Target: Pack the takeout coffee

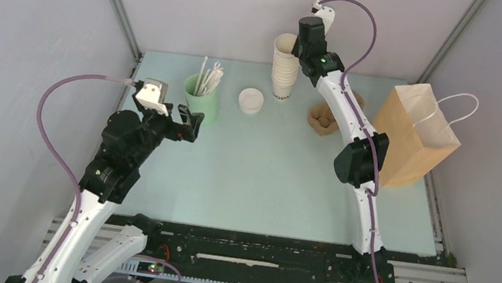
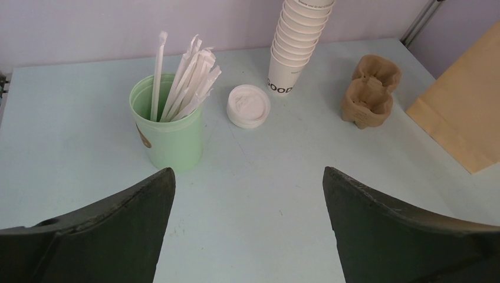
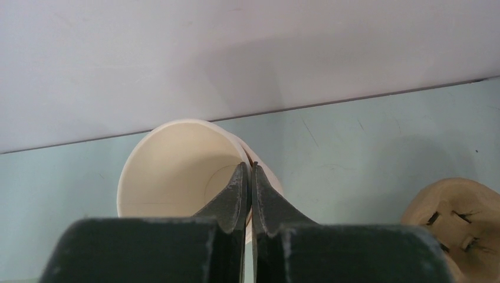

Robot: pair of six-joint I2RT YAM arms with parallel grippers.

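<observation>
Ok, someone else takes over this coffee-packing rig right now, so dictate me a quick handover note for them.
Right claw: shut on the rim of the top cup of the stack, one finger inside, one outside.
Left claw: open, empty, above the table near the mint cup.
Things: loose lid flat on the table, pulp carrier beside the stack, paper bag standing open at the right.
Done: no lidded cup in view, nothing visibly bagged.
Left: probably lift the cup off, lid it, bag it.

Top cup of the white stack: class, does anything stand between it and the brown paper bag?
Yes: the brown pulp carrier sits on the table between the cup stack and the paper bag, apart from both but low. The right fingers pinch the top cup's rim.
</observation>
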